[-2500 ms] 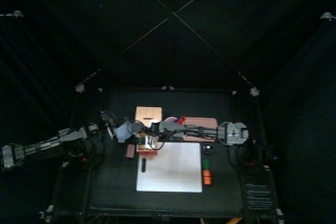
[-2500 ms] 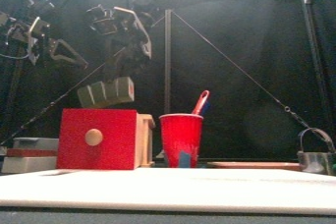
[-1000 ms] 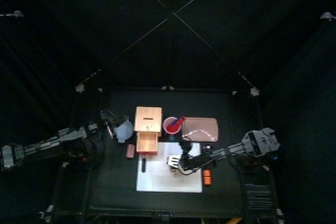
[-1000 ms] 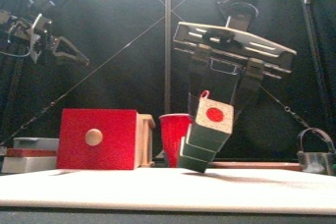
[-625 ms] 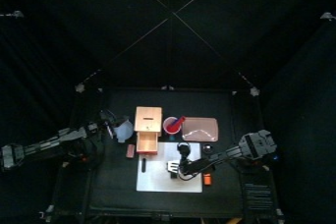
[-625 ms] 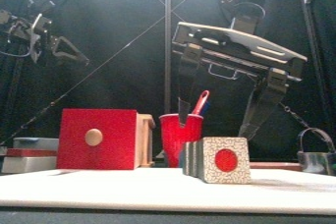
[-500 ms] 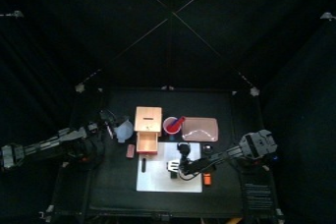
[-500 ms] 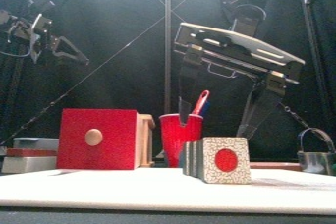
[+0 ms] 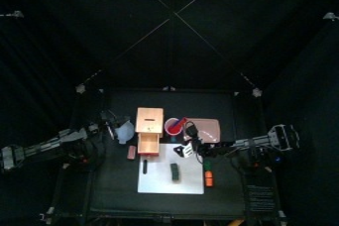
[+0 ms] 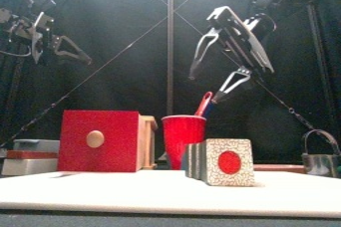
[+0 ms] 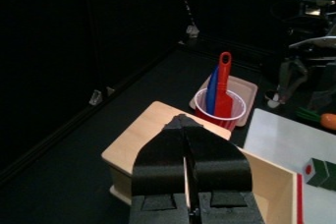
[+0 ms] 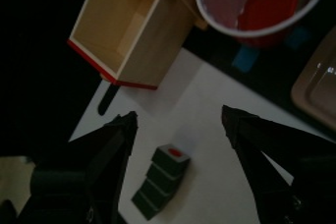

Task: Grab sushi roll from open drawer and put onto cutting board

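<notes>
Resting on the cutting board [image 9: 173,173], the sushi roll [image 10: 221,162] stands on its side in the front view, its white cut face with a red centre turned toward the camera and its dark wrap showing along one edge; from above it is a small dark chunk near the board's middle, and the right wrist view shows it lying free on the white surface between that gripper's two jaws. Nothing touches it. The right gripper [image 10: 229,50] hangs high above the table, well clear of the roll, with its jaws spread wide and nothing between them. The drawer [image 12: 126,27] is pulled out of the light-wood box [image 9: 150,123] toward the board, its reddish rim close beside the board's far edge, and it looks bare inside. A red cup [image 10: 184,140] with a red utensil standing in it sits just beside the box. The left gripper [image 11: 192,165] hovers over the box at the table's left side, its jaws pressed together and holding nothing. A small orange item [image 9: 208,177] lies at the board's right edge.
</notes>
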